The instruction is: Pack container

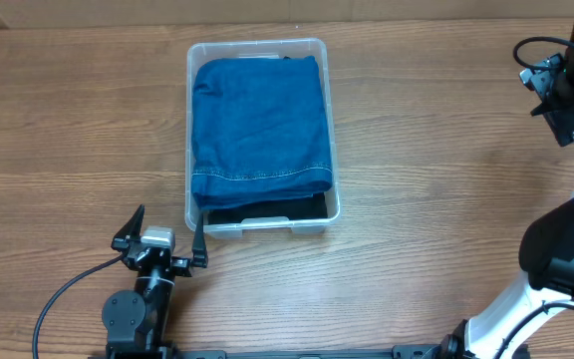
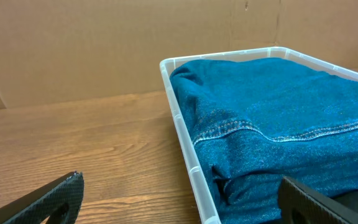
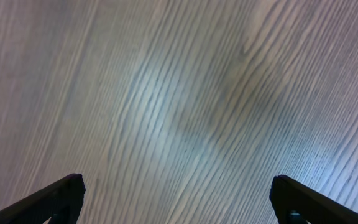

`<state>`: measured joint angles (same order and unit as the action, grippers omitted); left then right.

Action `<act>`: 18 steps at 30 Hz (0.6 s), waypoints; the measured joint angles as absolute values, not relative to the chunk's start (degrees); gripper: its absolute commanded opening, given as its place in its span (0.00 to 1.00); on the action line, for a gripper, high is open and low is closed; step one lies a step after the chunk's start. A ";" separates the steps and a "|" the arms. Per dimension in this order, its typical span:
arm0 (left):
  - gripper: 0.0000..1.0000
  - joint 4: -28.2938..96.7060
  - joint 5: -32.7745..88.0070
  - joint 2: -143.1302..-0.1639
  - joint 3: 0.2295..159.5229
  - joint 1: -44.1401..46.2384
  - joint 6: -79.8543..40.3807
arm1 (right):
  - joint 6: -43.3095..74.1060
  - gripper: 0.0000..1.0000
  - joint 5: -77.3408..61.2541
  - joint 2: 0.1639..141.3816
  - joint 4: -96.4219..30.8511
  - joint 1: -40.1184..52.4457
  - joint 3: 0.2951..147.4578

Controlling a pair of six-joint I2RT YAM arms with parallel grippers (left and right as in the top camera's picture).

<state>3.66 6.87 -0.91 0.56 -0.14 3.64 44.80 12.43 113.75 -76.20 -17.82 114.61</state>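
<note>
The container (image 1: 257, 45) sits on the wooden table (image 1: 427, 179), left of centre, with folded blue denim (image 1: 259, 125) filling most of it (a dark strip shows at its near end). The left gripper (image 1: 167, 224) is just beside the container's near left corner, its 2 fingers spread wide and holding nothing. The right gripper (image 3: 176, 202) hangs well apart at the table's far right, over wood, its fingers equally wide and empty.

No readable text, labels or signs.
</note>
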 measured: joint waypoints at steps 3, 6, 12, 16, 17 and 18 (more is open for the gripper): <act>1.00 3.66 6.87 -0.91 0.56 -0.14 3.64 | 44.80 1.00 12.49 110.85 -76.09 -16.27 114.39; 1.00 3.66 6.87 -0.91 0.56 -0.14 3.64 | 44.80 1.00 13.21 105.21 -75.48 -14.37 113.99; 1.00 3.73 6.87 -0.91 0.54 -0.14 3.64 | 44.95 1.00 14.39 86.50 -61.67 -12.82 99.79; 1.00 3.68 6.87 -0.86 0.51 -0.14 3.66 | 44.25 1.00 14.98 71.29 -45.17 -11.09 79.79; 1.00 3.68 6.87 -0.86 0.51 -0.14 3.70 | 43.86 1.00 15.03 68.60 -42.94 -10.55 76.23; 1.00 3.64 6.87 -0.86 0.49 -0.14 3.81 | 43.11 1.00 14.96 65.14 -38.00 -9.78 71.00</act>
<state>3.64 6.87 -0.86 0.49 -0.14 3.81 43.11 14.96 65.14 -38.00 -9.78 71.00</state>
